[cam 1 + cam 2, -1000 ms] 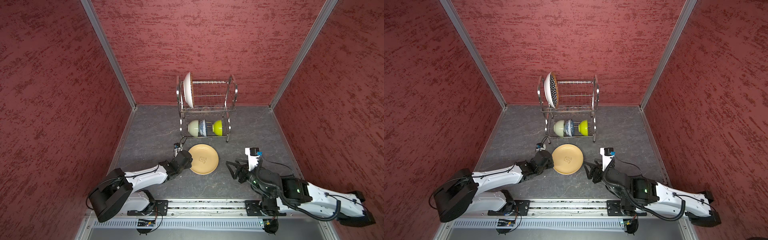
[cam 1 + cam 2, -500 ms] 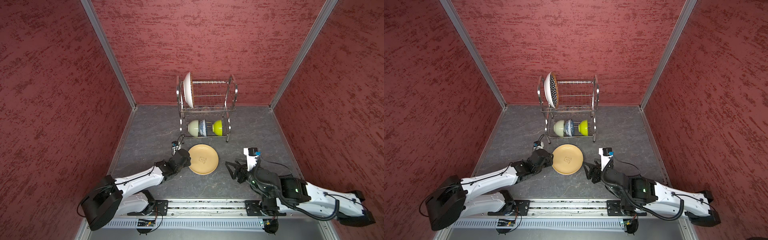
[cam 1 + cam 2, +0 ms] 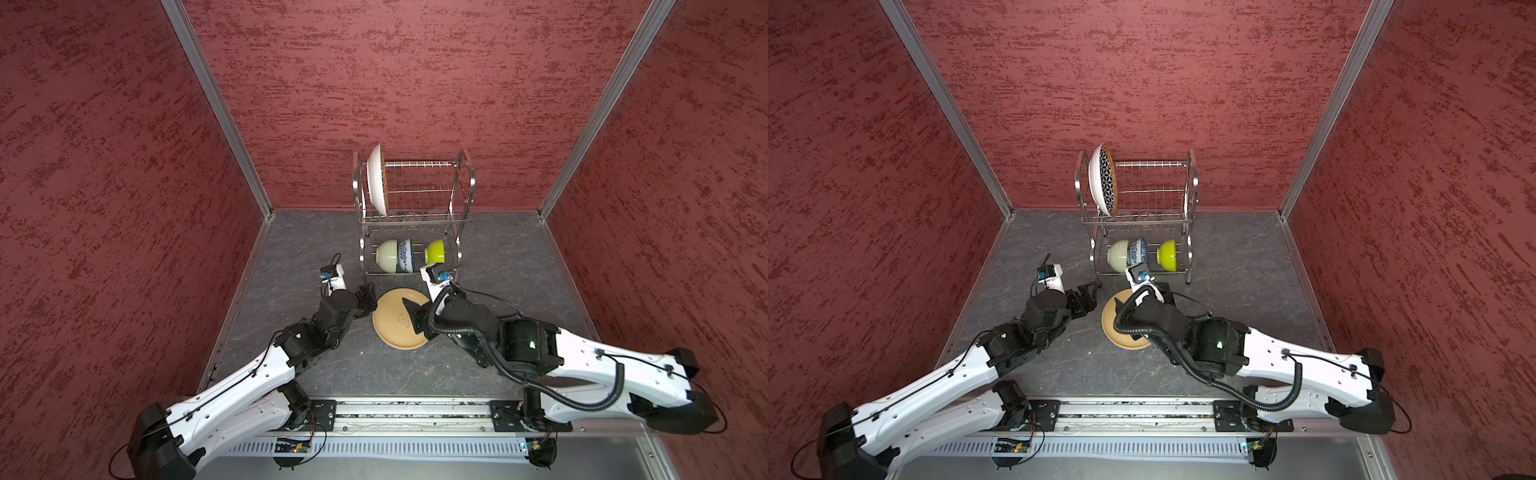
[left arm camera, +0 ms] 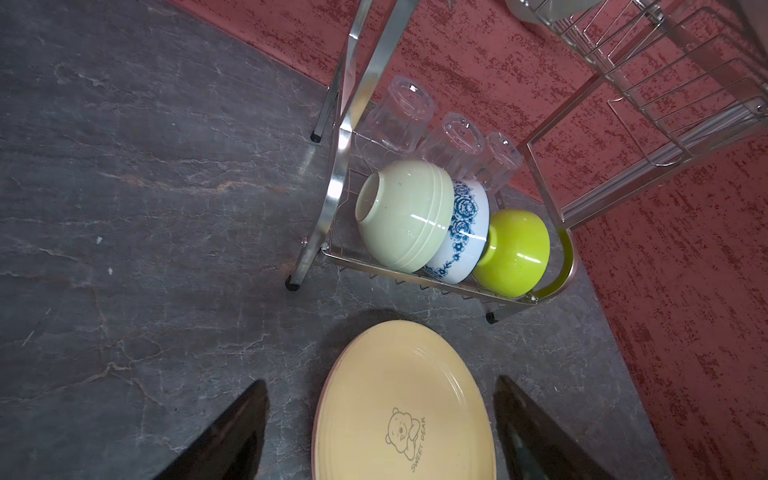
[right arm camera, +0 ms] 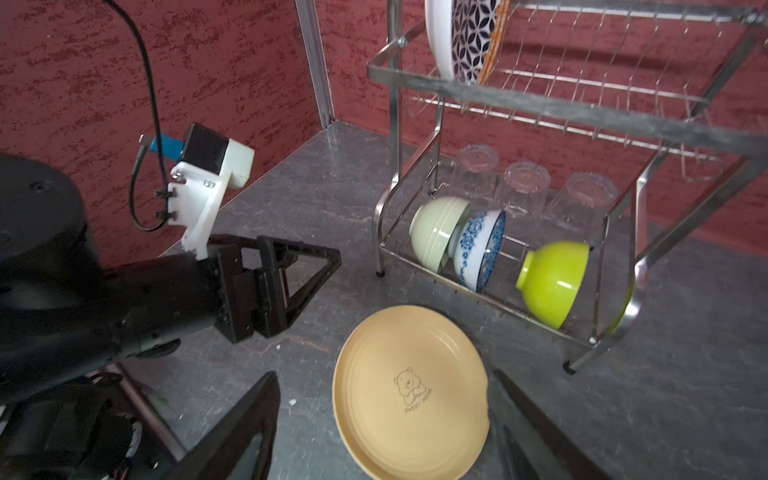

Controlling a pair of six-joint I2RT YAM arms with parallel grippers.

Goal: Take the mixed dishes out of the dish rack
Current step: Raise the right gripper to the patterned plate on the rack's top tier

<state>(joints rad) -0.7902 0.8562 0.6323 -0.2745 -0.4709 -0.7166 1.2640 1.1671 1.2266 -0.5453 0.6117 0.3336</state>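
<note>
Nearest, in front of the dish rack (image 3: 462, 183), the right gripper (image 3: 415, 319) hangs over the pale yellow plate (image 3: 397, 332). Its jaws are spread wide and hold nothing. In the right wrist view one finger (image 5: 523, 411) sits at the plate's rim, but I cannot tell whether it touches.

The left gripper (image 3: 1087, 294) is just beside that plate on the left arm's side. Its jaws are also apart and empty.

The plate lies flat on the grey desk (image 3: 519, 270), face up with a small bear drawing at its middle. It is close to the rack's front feet but clear of them.

On the rack's lower tier, three bowls rest on their sides along the front wire. The cream-green bowl (image 3: 386, 256) is at the left-arm end and the blue-floral bowl (image 3: 406, 255) presses against it. The lime bowl (image 3: 435, 252) sits apart toward the right-arm end.

Behind the bowls on the same tier, three clear tumblers (image 4: 401, 112) stand upside down in a row.

On the rack's upper tier, the black-and-white geometric plate (image 3: 1106, 185) stands on edge in the slots at the left-arm end.
</note>
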